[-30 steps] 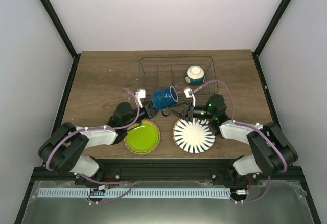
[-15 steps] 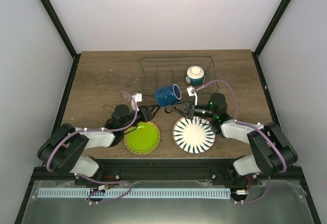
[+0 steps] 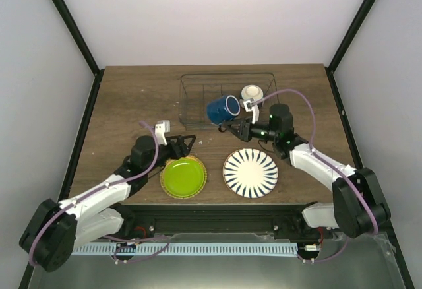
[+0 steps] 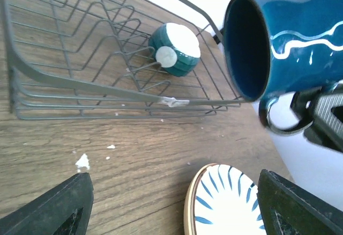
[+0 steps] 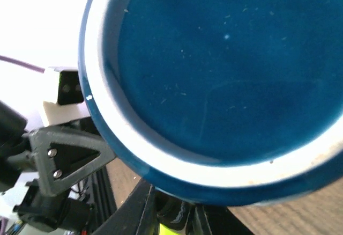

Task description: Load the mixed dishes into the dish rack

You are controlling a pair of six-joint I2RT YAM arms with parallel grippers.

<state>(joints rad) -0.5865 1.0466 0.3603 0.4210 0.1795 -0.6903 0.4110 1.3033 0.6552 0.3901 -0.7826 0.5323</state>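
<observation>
The dark blue mug (image 3: 223,109) hangs tilted on its side over the front edge of the wire dish rack (image 3: 198,97). My right gripper (image 3: 233,126) is shut on its handle. In the right wrist view the mug (image 5: 225,74) fills the frame above the gripper (image 5: 185,208). My left gripper (image 3: 186,141) stands open and empty, apart from the mug, to its lower left. The white bowl (image 3: 251,94) sits in the rack. The lime-green plate (image 3: 184,177) and the striped plate (image 3: 250,173) lie flat near the front edge. The left wrist view shows the mug (image 4: 289,42), the bowl (image 4: 174,48), the rack (image 4: 107,87) and the striped plate (image 4: 230,203).
Dark frame posts and white walls close in the wooden table (image 3: 125,104) on three sides. Small white crumbs (image 4: 82,162) lie on the wood in front of the rack. My left gripper (image 5: 59,160) shows at the left of the right wrist view.
My left gripper has opened, let go of the mug and drawn back to the left. My right gripper has carried the mug by its handle up towards the rack.
</observation>
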